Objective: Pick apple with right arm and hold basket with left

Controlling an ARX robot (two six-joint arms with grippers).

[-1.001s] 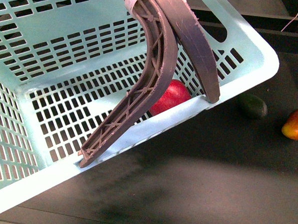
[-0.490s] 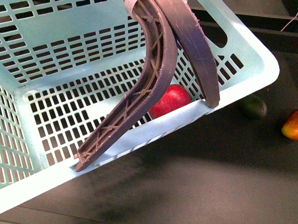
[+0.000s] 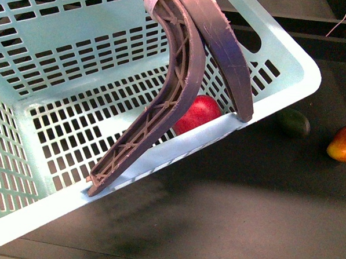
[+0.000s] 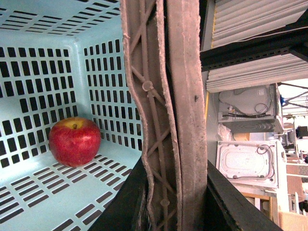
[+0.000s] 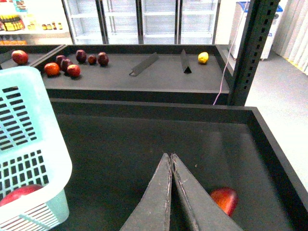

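**What sits on your black tray (image 3: 244,214)**

Your work surface is a matte, dark tray with raised walls. On the robot's right side of it you have a dark green fruit (image 3: 293,122) and, further right, an orange-red fruit (image 3: 343,143). They lie near each other but apart. The turquoise basket (image 3: 189,143) hangs tilted over the left part, and you cannot tell whether it touches the tray.
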